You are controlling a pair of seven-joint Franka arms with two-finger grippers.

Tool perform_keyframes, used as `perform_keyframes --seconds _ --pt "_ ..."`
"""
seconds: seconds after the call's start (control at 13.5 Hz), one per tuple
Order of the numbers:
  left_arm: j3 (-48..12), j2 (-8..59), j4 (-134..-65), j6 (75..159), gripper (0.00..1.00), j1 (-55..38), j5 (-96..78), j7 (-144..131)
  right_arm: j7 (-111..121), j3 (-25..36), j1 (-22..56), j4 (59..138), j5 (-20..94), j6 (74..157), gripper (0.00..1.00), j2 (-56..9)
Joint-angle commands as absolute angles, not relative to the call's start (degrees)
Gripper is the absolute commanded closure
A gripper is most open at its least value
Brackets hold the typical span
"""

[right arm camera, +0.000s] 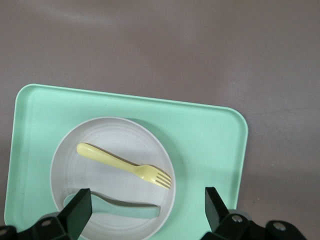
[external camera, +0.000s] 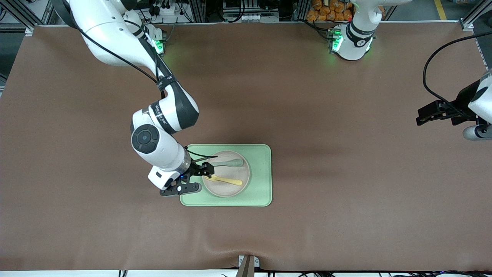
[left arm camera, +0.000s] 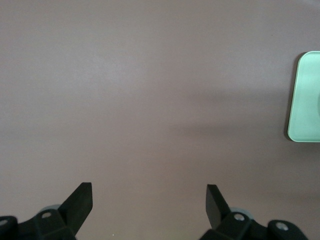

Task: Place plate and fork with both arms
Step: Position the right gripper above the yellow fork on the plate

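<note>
An off-white round plate sits on a light-green tray in the middle of the table. In the plate lie a pale-yellow fork and a grey-green spoon. My right gripper hangs open over the plate's rim at the right arm's end of the tray, holding nothing. The right wrist view shows the plate, the fork, the spoon and the tray below the open right gripper. My left gripper waits open over bare table at the left arm's end.
Brown table covering spreads all around the tray. In the left wrist view the left gripper is over bare brown surface, with only a corner of the tray showing. A black cable loops above the left arm.
</note>
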State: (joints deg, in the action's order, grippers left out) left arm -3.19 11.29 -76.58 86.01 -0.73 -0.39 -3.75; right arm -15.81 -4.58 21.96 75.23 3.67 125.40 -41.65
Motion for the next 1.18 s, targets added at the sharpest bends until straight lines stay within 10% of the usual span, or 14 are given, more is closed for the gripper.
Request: perform_keyframes --seconds 0.0,1.11 --pt "-3.78 10.55 -77.34 85.61 0.0 -0.7 0.7 -2.73 -15.64 -3.87 23.46 69.18 2.12 124.98 0.0 -45.78" --pt "-5.1 4.59 -78.05 82.02 0.0 -0.79 0.71 2.02 7.82 -3.96 26.63 62.67 -5.8 129.46 0.0 -53.17"
